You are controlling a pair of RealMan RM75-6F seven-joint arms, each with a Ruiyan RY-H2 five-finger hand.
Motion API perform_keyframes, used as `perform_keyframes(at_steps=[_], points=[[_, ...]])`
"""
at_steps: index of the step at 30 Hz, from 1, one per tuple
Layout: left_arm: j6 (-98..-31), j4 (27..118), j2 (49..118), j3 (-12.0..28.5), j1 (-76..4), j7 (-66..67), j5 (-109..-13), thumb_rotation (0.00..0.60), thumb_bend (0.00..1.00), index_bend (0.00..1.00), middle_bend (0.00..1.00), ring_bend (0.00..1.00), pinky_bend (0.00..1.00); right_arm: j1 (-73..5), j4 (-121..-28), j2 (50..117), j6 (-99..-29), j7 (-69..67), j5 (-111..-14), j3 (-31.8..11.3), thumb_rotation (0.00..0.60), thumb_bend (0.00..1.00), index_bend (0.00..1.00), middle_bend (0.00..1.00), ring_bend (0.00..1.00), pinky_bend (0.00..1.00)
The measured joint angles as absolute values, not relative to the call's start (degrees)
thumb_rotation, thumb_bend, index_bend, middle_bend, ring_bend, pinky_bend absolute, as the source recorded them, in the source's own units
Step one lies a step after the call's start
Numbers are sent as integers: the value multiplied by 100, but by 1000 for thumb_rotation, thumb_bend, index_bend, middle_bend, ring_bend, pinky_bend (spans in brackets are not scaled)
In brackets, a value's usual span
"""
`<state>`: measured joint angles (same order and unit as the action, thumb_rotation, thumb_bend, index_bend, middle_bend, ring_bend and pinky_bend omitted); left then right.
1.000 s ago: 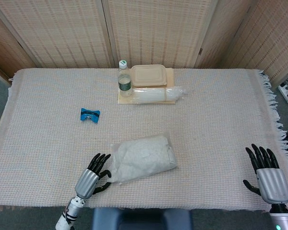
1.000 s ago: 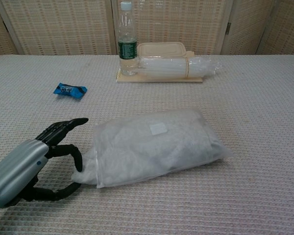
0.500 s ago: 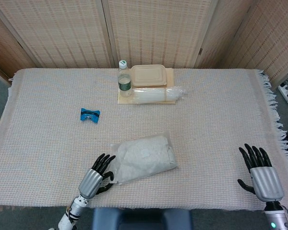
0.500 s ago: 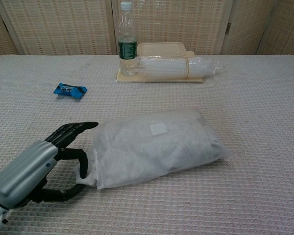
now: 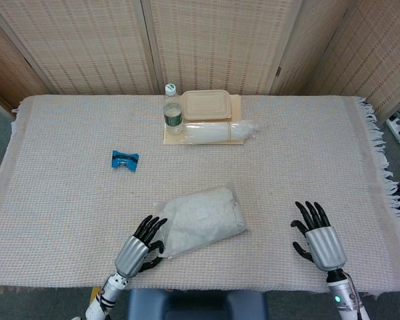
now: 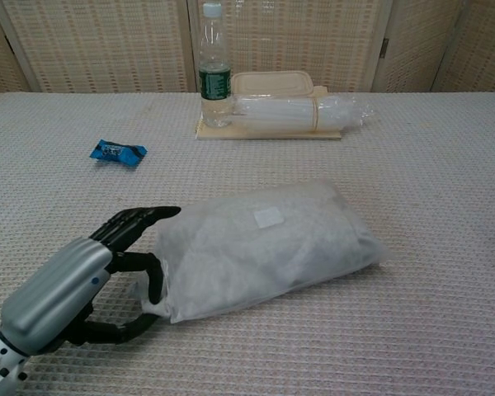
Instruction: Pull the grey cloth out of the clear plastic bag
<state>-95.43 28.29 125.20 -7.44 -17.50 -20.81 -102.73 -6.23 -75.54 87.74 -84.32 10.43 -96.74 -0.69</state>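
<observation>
The clear plastic bag [image 5: 201,220] [image 6: 264,247] lies near the table's front edge, stuffed with the grey cloth [image 6: 313,239], which shows dimly through the plastic. My left hand [image 5: 139,247] [image 6: 74,289] is at the bag's left end. Its fingers [image 6: 140,221] reach along the bag's top left corner and the thumb curls against the lower left edge; it touches the plastic without a clear hold. My right hand [image 5: 318,239] hovers with fingers spread over the cloth-covered table, well to the right of the bag, holding nothing.
At the back centre a wooden board carries a water bottle [image 5: 173,109] [image 6: 214,70], a beige lidded box [image 5: 206,105] [image 6: 272,82] and a plastic-wrapped roll [image 5: 217,131]. A blue packet [image 5: 125,159] [image 6: 118,152] lies left of centre. The table's fringe edge runs along the right.
My left hand has slid right until its fingers meet the bag's left end, nudging it slightly. My right hand has moved left and inward from the table's right edge.
</observation>
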Motion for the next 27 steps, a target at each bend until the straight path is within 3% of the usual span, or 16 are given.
perform_keyframes(at_steps=[14, 27], points=[[-9558, 3284, 12363, -733, -1878, -1826, -10257, 600, 498, 700, 105, 0, 0, -1104, -6483, 10365, -8286, 597, -9549, -303, 600, 206, 471, 99, 0, 0], [-9570, 3576, 12253, -698, -1947, -1641, -10246, 600, 492, 699, 104, 0, 0, -1416, -6014, 10965, -8105, 537, -9304, -434, 600, 260, 525, 118, 0, 0]])
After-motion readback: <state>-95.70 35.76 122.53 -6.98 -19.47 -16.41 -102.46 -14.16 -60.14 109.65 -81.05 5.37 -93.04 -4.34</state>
